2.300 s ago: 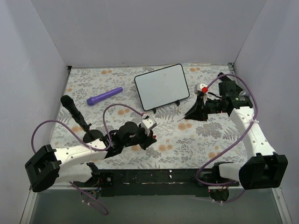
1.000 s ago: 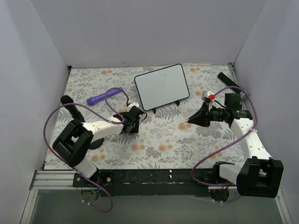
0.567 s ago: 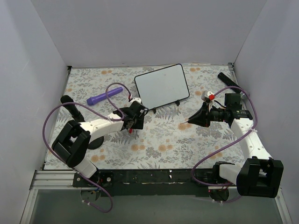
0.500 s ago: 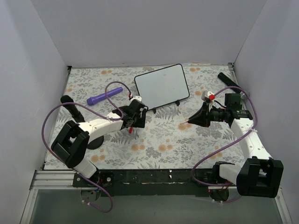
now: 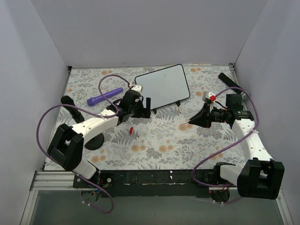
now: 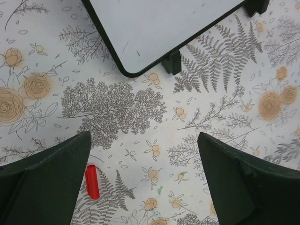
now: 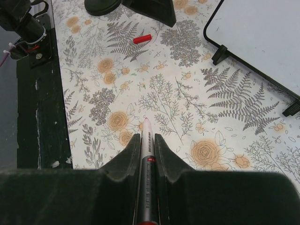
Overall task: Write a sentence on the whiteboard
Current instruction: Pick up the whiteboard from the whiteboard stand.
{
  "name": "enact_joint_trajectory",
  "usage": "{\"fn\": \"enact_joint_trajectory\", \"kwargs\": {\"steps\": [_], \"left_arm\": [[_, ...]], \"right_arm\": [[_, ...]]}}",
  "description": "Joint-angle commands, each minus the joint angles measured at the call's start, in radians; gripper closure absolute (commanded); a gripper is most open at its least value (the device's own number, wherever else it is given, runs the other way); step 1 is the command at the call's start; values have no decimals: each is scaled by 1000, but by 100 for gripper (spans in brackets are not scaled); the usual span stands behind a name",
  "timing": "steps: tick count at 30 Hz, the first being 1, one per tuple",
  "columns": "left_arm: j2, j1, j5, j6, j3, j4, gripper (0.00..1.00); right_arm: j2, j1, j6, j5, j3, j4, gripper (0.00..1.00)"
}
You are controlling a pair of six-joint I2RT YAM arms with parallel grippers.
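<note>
The whiteboard (image 5: 162,87) leans on its black stand at the back middle, and no sentence shows on its white face (image 6: 159,28). My left gripper (image 5: 139,111) hangs open just in front of the board's lower left corner, with nothing between its fingers (image 6: 144,140). A small red marker cap (image 5: 131,130) lies on the floral cloth below it, beside the left finger (image 6: 92,182). My right gripper (image 5: 199,119) is shut on the marker pen (image 7: 146,154), whose bare tip points left, above the cloth and in front of the board (image 7: 262,37).
A purple cylinder (image 5: 104,96) lies at the back left. A black handle on a round base (image 5: 93,140) stands at the left. A black tube (image 5: 227,78) rests at the back right corner. White walls enclose the table on three sides.
My left gripper has opened wide and moved across toward the board's lower left corner. The red cap it carried now lies on the cloth. The right arm has come down a little.
</note>
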Motion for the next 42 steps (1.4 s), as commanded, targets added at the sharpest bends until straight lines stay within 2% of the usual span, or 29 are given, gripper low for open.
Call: {"fn": "enact_joint_trajectory", "kwargs": {"steps": [1, 6, 13, 34, 42], "left_arm": [[-62, 43, 106, -15, 36, 61, 2], [-90, 94, 207, -41, -2, 125, 2], [-151, 129, 281, -40, -88, 225, 2], [-203, 155, 319, -54, -192, 337, 2], [-153, 189, 397, -64, -231, 553, 2]], "right_arm": [[-30, -5, -23, -32, 8, -17, 99], [-34, -5, -25, -35, 4, -19, 99], [-31, -5, -28, -40, 1, -16, 99], [-24, -5, -29, -37, -7, -8, 99], [-16, -5, -32, -37, -7, -8, 99]]}}
